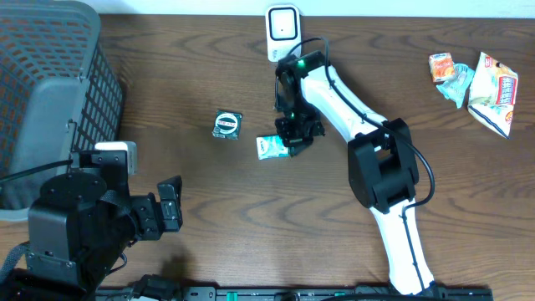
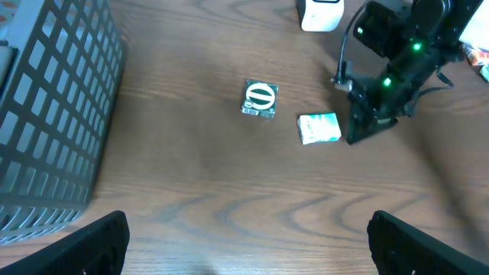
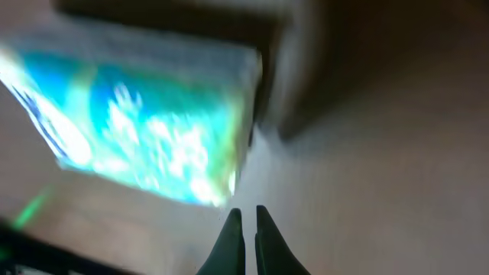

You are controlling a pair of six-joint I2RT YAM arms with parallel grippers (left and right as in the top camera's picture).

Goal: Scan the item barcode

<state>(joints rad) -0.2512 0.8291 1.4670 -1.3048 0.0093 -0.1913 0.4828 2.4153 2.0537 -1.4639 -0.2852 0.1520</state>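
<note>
A small white and teal packet (image 1: pixel 269 147) lies flat on the wooden table, with a dark green square pack (image 1: pixel 226 124) to its left. A white barcode scanner (image 1: pixel 282 29) stands at the far edge. My right gripper (image 1: pixel 294 138) is down at the table by the packet's right end. In the right wrist view its fingers (image 3: pixel 233 237) are shut with nothing between them, their tips just off the corner of the blurred teal packet (image 3: pixel 145 130). My left gripper (image 2: pixel 248 244) stands open over bare wood at the near left. It looks toward the packet (image 2: pixel 318 128) and the green pack (image 2: pixel 260 99).
A grey mesh basket (image 1: pixel 50 92) fills the far left corner. Two crumpled snack bags (image 1: pixel 447 71) (image 1: pixel 495 84) lie at the far right. The right arm (image 1: pixel 351 104) stretches from the near edge across the middle toward the scanner.
</note>
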